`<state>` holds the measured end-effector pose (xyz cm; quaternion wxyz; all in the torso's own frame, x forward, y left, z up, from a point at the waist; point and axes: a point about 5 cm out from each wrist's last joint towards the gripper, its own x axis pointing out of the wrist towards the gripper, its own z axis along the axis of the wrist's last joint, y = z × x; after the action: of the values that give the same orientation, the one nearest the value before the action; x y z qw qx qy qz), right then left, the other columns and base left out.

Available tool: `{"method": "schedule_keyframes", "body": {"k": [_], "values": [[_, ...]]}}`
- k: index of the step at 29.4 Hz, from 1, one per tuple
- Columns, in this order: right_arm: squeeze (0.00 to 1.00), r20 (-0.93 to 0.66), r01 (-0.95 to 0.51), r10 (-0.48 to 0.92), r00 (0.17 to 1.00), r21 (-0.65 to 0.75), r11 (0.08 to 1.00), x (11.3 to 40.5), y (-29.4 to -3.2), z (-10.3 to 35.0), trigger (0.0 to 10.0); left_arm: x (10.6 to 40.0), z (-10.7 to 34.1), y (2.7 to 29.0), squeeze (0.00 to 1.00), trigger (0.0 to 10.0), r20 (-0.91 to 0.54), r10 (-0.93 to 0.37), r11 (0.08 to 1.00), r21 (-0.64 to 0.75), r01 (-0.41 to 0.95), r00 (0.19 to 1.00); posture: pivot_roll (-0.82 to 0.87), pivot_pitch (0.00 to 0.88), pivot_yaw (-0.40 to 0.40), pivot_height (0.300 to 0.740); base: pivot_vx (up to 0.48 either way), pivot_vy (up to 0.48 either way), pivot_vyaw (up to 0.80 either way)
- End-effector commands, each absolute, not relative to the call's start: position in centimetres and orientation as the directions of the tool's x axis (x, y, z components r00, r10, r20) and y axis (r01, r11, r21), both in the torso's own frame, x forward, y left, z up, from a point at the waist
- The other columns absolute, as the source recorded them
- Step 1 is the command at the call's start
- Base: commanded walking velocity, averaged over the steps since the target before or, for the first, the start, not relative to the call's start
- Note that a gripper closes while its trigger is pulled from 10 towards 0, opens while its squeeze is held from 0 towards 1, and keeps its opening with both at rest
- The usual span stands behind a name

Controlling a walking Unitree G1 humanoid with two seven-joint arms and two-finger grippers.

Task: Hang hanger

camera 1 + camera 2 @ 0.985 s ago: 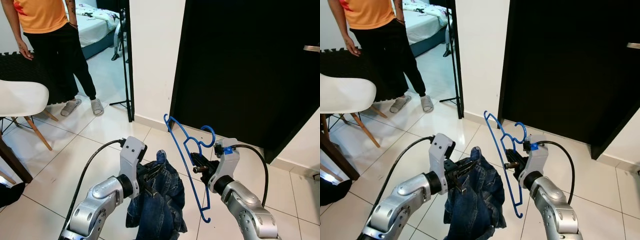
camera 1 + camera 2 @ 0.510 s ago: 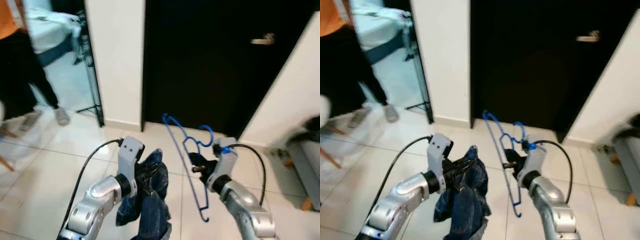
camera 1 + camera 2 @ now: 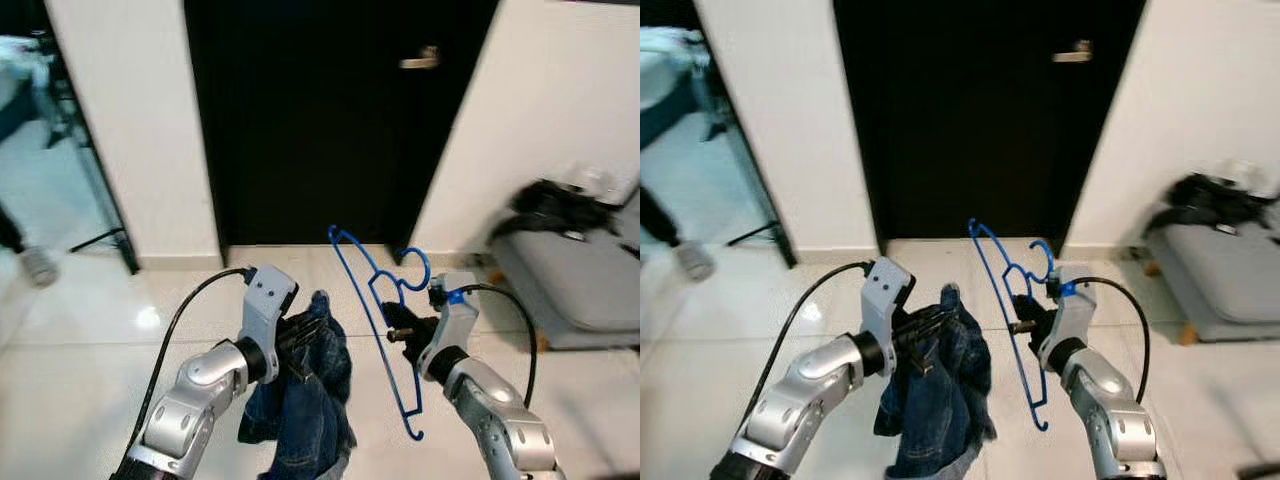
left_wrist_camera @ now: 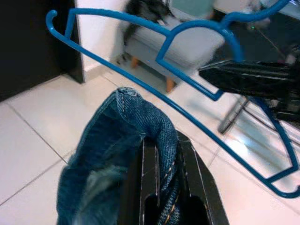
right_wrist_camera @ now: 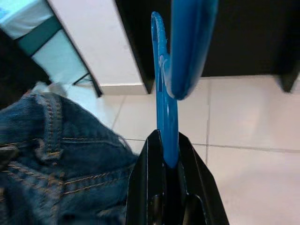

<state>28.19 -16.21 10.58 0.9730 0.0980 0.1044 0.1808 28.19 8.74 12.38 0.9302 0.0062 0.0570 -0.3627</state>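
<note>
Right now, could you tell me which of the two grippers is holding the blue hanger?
The right gripper is shut on the blue hanger, gripping its thin frame near the hook. The left gripper instead holds the bunched denim jeans.

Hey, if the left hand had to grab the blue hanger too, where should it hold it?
Probably the long straight bar of the blue hanger, approached from the robot's left. That bar slants free on the side facing the left hand, while the right hand already clamps the part near the hook. The left hand would first have to release the jeans.
</note>
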Motion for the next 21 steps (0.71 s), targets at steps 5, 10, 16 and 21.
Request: {"method": "schedule_keyframes", "body": {"k": [5, 10, 16, 21], "values": [[0.0, -0.172, -0.348, 0.389, 0.905, 0.227, 0.91, 28.3, -16.5, 10.8, 10.0, 28.8, 13.1, 8.5, 0.0, 10.0, -0.091, -0.651, 0.756, 0.019, 0.654, 0.754, 0.0, 0.067, -0.048, 0.74, 0.0, 0.0, -0.8], [0.0, -0.157, -0.416, 0.453, 0.878, 0.221, 0.882, 28.5, -15.8, 11.5, 10.0, 28.7, 12.9, 9.0, 0.0, 10.0, -0.1, -0.622, 0.779, 0.022, 0.627, 0.776, -0.01, 0.06, -0.032, 0.74, 0.0, 0.0, -0.8], [0.0, -0.143, -0.416, 0.451, 0.881, 0.221, 0.882, 29.0, -16.3, 12.1, 10.0, 29.5, 13.4, 9.6, 0.0, 10.0, -0.076, -0.565, 0.816, 0.095, 0.57, 0.822, -0.02, 0.063, -0.025, 0.74, 0.0, 0.0, -0.8], [0.0, -0.135, -0.429, 0.46, 0.877, 0.207, 0.879, 29.1, -16.9, 12.5, 10.0, 30.1, 14.0, 9.9, 0.0, 10.0, -0.046, -0.563, 0.814, 0.139, 0.564, 0.825, -0.01, 0.068, -0.024, 0.74, 0.0, 0.0, -0.8]]}}
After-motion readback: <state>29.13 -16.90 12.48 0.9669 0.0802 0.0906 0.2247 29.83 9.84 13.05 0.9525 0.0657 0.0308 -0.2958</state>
